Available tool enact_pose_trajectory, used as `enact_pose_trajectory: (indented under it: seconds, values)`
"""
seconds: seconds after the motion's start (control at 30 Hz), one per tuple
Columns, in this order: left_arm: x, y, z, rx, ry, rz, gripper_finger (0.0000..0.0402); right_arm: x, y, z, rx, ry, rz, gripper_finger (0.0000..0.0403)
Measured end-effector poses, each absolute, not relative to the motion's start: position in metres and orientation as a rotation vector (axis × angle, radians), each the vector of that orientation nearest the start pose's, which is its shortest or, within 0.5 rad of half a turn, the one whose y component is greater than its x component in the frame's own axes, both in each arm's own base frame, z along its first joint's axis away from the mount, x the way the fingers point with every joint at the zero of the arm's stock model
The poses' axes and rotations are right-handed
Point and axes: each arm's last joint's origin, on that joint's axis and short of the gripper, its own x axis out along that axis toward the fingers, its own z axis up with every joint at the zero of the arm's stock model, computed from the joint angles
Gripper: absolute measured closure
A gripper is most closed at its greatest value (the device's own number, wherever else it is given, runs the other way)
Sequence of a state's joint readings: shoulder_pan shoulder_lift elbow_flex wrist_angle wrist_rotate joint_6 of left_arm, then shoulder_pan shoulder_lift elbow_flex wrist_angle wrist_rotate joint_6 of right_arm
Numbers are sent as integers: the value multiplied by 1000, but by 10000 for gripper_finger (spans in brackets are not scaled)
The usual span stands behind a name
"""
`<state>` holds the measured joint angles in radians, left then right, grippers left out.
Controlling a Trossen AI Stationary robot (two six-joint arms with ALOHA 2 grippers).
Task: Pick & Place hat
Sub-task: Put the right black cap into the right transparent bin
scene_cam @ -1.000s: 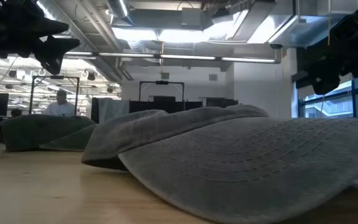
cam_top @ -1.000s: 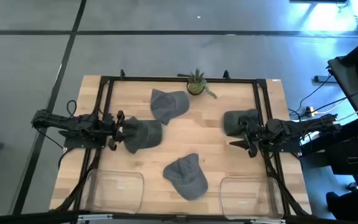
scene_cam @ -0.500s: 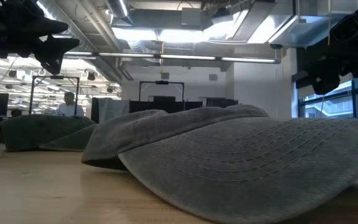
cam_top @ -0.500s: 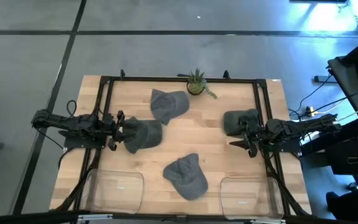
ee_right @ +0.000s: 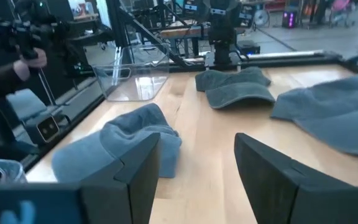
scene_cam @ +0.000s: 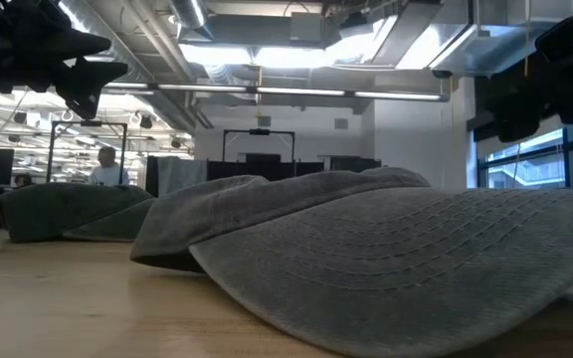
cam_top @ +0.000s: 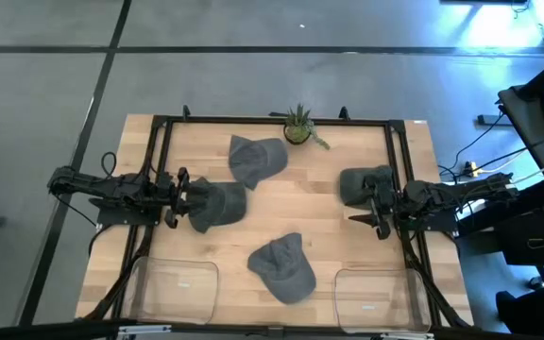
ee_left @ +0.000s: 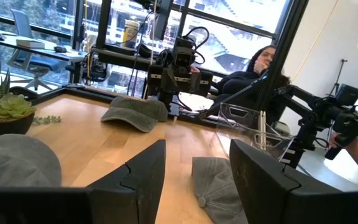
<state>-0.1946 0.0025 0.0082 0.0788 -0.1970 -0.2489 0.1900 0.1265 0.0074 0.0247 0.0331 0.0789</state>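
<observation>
Several grey caps lie on the wooden table. The left cap (cam_top: pixel 217 203) lies just in front of my open left gripper (cam_top: pixel 182 195) (ee_left: pixel 197 146). The right cap (cam_top: pixel 362 183) lies on the far side of my open right gripper (cam_top: pixel 378 212) (ee_right: pixel 197 140). A third cap (cam_top: pixel 256 159) lies toward the far edge, and a fourth (cam_top: pixel 283 267) (scene_cam: pixel 386 259) near the near edge. Both grippers hang above the table in the low view, the left gripper (scene_cam: pixel 78 70) and the right gripper (scene_cam: pixel 525 99), touching nothing.
Two clear bins stand at the near edge, the left bin (cam_top: pixel 173 288) and the right bin (cam_top: pixel 376 295). A potted plant (cam_top: pixel 297 126) stands at the far edge. A black frame (cam_top: pixel 272 120) rims the table. A person (ee_left: pixel 263 62) sits beyond the right side, and a hand (ee_right: pixel 27 59) holds gear there.
</observation>
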Motion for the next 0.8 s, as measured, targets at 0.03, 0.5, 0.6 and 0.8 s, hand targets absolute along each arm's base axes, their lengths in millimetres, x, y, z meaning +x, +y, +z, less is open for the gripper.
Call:
enact_pose_trajectory:
  seconds: [0.03,0.5,0.6,0.8]
  values:
    - [96,-13,174,-265,-83,-8,229,103,19,158,51,98,154,198]
    - [96,-13,174,-265,-83,-8,230,103,19,159,6,88,156,198]
    - [96,-13,174,-265,-83,-4,230,103,18,159,38,89,130,198]
    - [96,-11,174,-268,-92,74,221,104,13,161,85,64,-40,185]
